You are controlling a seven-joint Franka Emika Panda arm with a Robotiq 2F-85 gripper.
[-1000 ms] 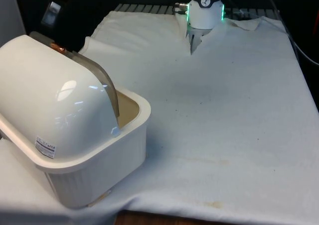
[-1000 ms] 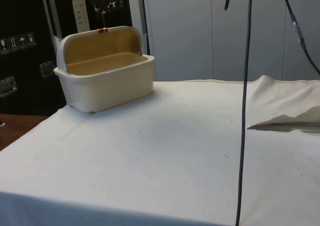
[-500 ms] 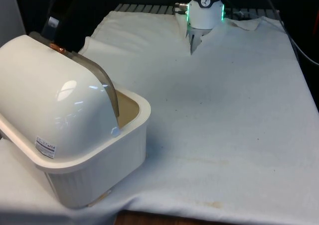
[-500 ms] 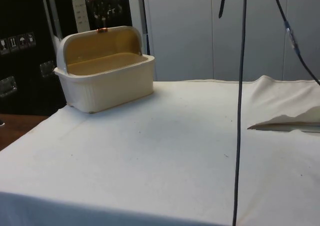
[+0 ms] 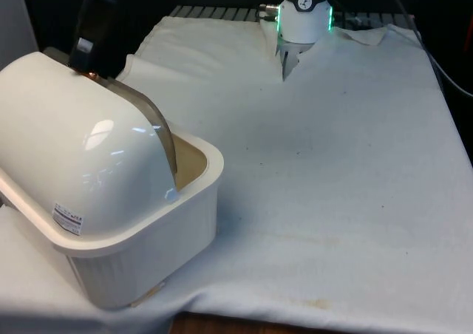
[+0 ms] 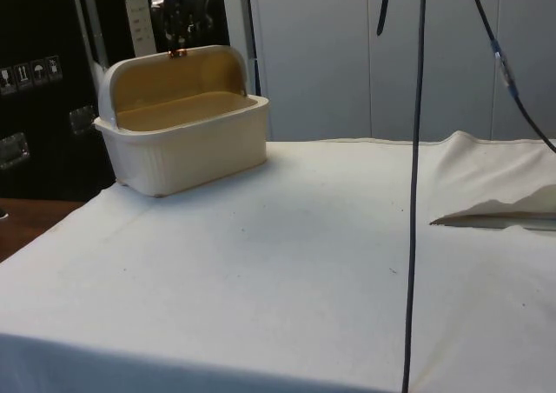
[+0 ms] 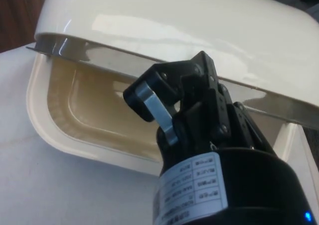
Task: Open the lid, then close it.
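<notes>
The cream bread box [image 5: 140,223] stands at the tabletop [image 5: 332,164] corner nearest the front camera, on the front view's left, with its back turned that way. In the side view its open front shows a bare tan inside [image 6: 187,110]. The domed lid [image 5: 74,149] is rolled up and back, its edge [image 7: 164,83] raised above the tub. Farther off, the black tool [image 5: 100,35] hangs just over the lid's top edge, close to a small orange mark [image 6: 177,53] there. Whether its jaws are apart or together, I cannot tell. White cloth covers the tabletop to its far edge.
</notes>
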